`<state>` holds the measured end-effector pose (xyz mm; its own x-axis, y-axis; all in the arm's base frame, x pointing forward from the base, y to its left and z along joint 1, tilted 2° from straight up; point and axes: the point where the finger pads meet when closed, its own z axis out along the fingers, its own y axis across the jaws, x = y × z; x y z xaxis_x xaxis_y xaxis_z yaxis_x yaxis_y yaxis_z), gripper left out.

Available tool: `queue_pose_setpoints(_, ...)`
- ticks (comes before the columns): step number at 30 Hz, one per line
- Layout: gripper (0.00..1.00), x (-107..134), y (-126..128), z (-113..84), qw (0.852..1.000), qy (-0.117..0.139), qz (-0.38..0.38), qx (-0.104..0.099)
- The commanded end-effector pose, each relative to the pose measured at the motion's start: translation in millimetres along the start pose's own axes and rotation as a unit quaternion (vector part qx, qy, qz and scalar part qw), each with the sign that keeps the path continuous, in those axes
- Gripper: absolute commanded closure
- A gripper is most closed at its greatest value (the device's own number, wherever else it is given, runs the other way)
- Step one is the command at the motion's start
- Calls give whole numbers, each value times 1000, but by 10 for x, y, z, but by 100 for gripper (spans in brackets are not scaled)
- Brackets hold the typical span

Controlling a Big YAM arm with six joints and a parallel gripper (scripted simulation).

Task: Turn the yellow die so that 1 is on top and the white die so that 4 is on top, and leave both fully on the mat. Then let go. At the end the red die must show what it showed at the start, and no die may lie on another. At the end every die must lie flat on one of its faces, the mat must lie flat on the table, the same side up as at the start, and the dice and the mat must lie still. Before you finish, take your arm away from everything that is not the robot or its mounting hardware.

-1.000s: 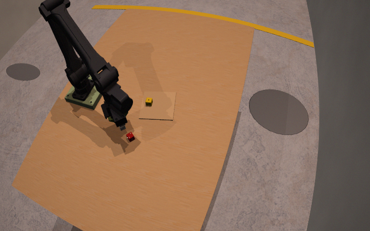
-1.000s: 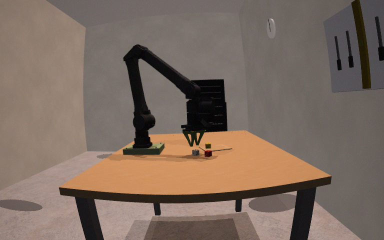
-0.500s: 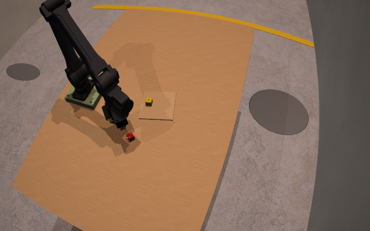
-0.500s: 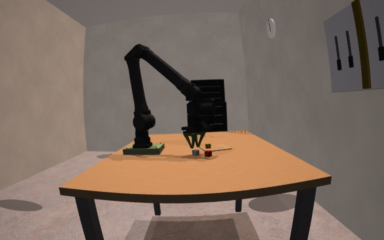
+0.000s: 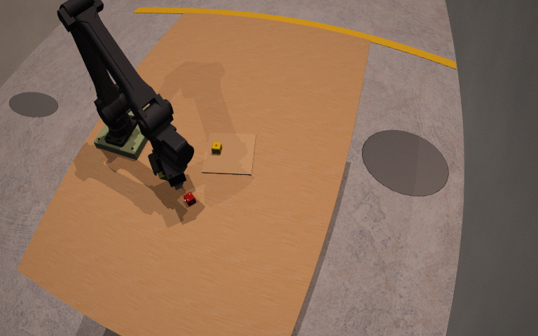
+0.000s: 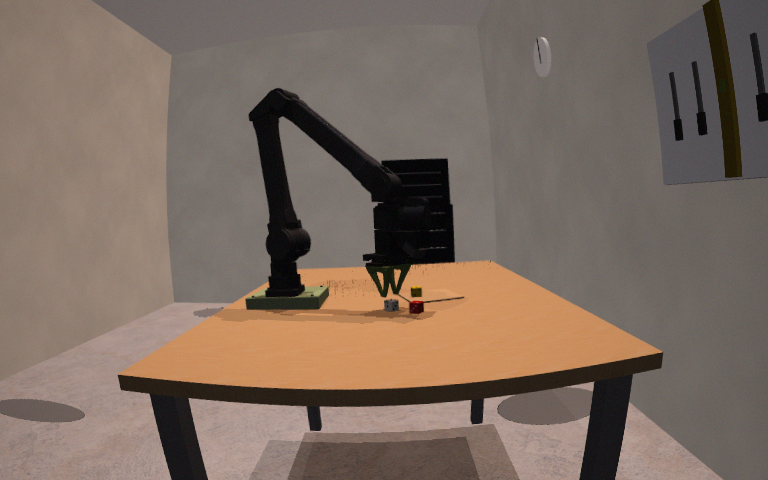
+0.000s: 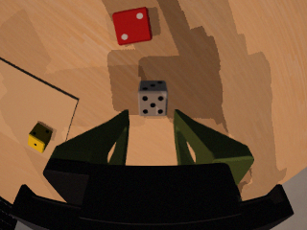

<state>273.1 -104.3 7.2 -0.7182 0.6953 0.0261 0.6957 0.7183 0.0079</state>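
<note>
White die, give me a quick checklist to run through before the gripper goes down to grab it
1. Gripper holds nothing, fingers partly open: ok.
2. White die lies flat on the table, centred just ahead of the finger gap: ok.
3. Finger gap looks wider than the die: ok.
4. Room beside the red die, which lies apart from the white one: ok.
5. White die on the mat: not ok, it lies off it.
6. Yellow die on the mat, one pip up: ok.

We see a matt worktop (image 5: pixel 237 257) of streaked orange wood grain, a smooth, paler, card-like mat (image 5: pixel 237 162), matt dice, a matt black arm (image 5: pixel 118 79), and mottled, stone-like rough grey floor (image 5: pixel 396 257).
</note>
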Motion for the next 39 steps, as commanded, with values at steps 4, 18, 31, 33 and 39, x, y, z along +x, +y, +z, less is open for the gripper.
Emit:
queue_pose_setpoints(4,61,-100,-11,-28,1000,-10,1,-5)
queue_pose_setpoints(18,61,-100,-11,-28,1000,-10,1,-5)
queue_pose_setpoints(31,61,-94,-15,-26,1000,-9,1,-5)
queue_pose_setpoints(33,61,-84,-23,-23,1000,-9,1,-5)
queue_pose_setpoints(39,61,-57,-43,-15,1000,-8,1,-4)
